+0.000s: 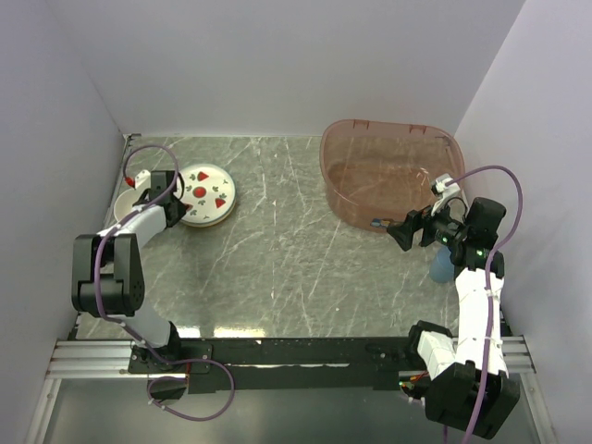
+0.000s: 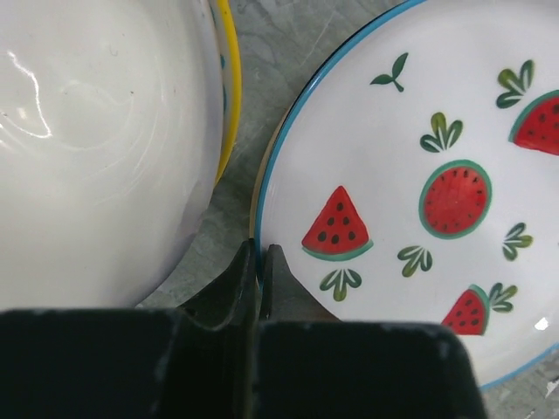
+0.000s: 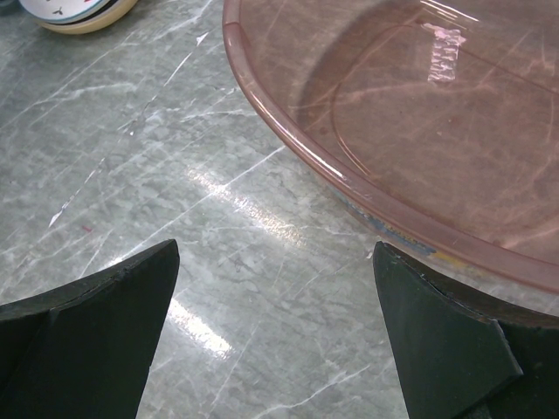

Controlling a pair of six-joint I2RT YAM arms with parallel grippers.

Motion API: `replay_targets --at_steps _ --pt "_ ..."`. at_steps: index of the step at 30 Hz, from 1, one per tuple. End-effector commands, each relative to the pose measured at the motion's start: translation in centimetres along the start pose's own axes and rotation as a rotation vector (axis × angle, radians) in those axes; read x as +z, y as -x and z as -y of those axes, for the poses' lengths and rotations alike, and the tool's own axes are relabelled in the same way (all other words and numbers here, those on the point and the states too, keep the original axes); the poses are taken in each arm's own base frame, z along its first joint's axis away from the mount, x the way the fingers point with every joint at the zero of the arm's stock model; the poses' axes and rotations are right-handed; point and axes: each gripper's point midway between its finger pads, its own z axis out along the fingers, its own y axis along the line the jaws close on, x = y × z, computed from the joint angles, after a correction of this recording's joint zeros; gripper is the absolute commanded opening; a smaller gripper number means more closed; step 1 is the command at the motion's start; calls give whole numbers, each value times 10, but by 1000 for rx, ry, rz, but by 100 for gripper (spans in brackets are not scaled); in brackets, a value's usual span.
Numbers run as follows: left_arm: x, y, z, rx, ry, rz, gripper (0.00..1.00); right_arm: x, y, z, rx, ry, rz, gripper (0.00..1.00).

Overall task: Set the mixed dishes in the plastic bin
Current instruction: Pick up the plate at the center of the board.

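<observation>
Currently the white plate [image 1: 207, 192] with red watermelon shapes lies at the far left of the table [image 1: 296, 268], on top of a cream-yellow plate [image 1: 211, 223] of which I see only the edge. The left gripper [image 2: 255, 278] is at the left rim of the white plate. Its jaws are nearly together, with the blue rim pinched between them. Just beside the plates, on their left, stands a small bowl [image 2: 87, 148], white inside, on top of a dish with a yellow rim; I cannot tell if it touches them.

On the other side, the light blue cup [image 1: 440, 266] stands near the right edge of the table, partly hidden under the right arm. The plastic bin [image 1: 388, 123] sits at the far right, well apart from the plates, and I see the marble through its pinkish wall. The right gripper [image 3: 275, 253] hovers above the bare table just beside the near wall of the bin. Its jaws are spread wide and hold nothing.
</observation>
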Motion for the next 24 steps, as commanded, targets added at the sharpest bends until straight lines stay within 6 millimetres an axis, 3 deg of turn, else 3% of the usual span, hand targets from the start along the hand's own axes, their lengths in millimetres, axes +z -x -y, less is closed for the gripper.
replay_targets --at_steps 1,6,17,24 --pt "-26 27 21 -14 -96 67 1 -4 22 -1 -67 -8 39 100" --pt "-45 28 22 -33 -146 66 1 -4 22 -1 -67 -7 39 100" --pt "-65 4 6 -94 -193 25 1 -4 23 -2 -69 -6 42 100" --pt "-60 -10 -10 -108 -160 15 1 -4 23 -3 -69 0 44 100"
